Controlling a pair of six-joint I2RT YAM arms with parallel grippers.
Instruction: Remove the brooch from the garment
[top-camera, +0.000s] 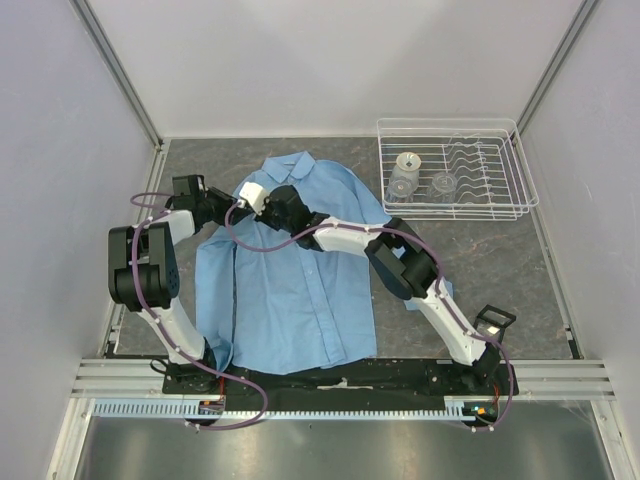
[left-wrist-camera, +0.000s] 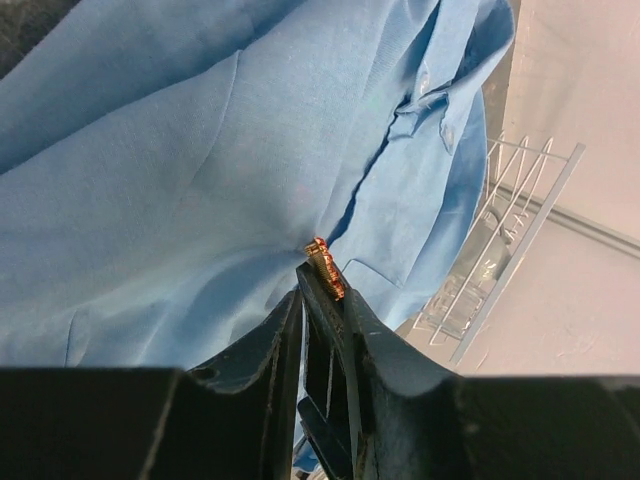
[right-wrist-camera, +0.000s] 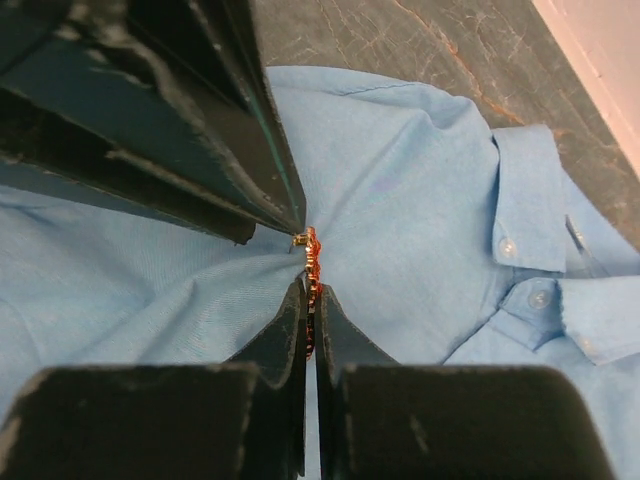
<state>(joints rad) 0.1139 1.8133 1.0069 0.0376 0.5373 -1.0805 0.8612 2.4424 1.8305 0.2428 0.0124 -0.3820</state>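
- The brooch (right-wrist-camera: 311, 258), a small orange-red piece with a bumpy gilt rim, stands edge-on, pinned to the chest of the garment (right-wrist-camera: 420, 200) below the collar.
- The smooth light blue cloth puckers into fine creases around it.
- The right gripper (right-wrist-camera: 310, 300) has its black wedge-shaped fingers pressed together on the brooch's lower edge.
- The left gripper (left-wrist-camera: 318, 288) meets it from the other side, its fingers partly open and one tip at the brooch.
- The shirt lies flat on a dark, stone-patterned table (top-camera: 480, 260).
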